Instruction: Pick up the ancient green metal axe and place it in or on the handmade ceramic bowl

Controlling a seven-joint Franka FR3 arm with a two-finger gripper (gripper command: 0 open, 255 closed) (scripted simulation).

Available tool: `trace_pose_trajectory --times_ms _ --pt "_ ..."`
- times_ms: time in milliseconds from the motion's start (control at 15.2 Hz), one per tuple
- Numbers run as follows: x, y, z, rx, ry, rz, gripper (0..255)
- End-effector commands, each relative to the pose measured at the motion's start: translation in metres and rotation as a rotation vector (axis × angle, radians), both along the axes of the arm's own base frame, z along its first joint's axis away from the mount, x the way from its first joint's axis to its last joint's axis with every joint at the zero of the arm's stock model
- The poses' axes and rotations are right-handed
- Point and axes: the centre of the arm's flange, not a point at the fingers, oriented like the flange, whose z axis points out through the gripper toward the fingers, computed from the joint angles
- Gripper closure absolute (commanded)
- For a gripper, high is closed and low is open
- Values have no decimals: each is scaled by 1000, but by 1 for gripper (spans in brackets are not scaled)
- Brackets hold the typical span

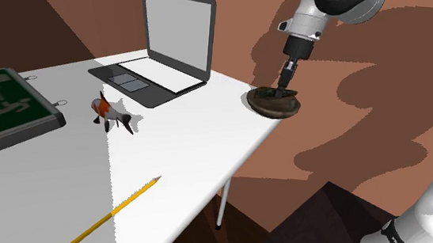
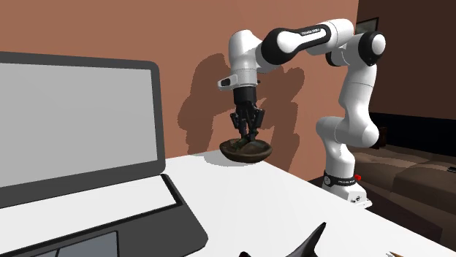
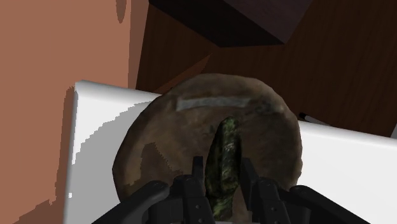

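mottled green metal axe point(image 3: 224, 156) | clasped between black fingers point(image 3: 196, 181), low inside rough brown ceramic bowl point(image 3: 159, 140) at white surface point(image 3: 95, 153) corner | likely stiff, heavy, narrow: hold mid-body

Brightly lit. Hard shadows of the arm point(image 2: 292, 44) cast on the brown wall point(image 2: 197, 44). White tabletop point(image 1: 190, 130) shaded grey towards the shoulder view's left edge, boundary jagged.

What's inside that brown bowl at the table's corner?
A mottled green axe sits in the bowl, clasped between the gripper's black fingers. The fingers cover its near end, and the axe hides the bowl floor beneath it.
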Motion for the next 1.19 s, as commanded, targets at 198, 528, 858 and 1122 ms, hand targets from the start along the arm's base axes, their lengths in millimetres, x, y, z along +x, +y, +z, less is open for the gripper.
trace_pose_trajectory --times_ms 198,528,858,1122 --pt "0 0 0 0 0 0 0" --pt "1 -8 39 0 0 0 0" --pt "1 -10 49 0 0 0 0" --pt "2 -10 49 0 0 0 0"
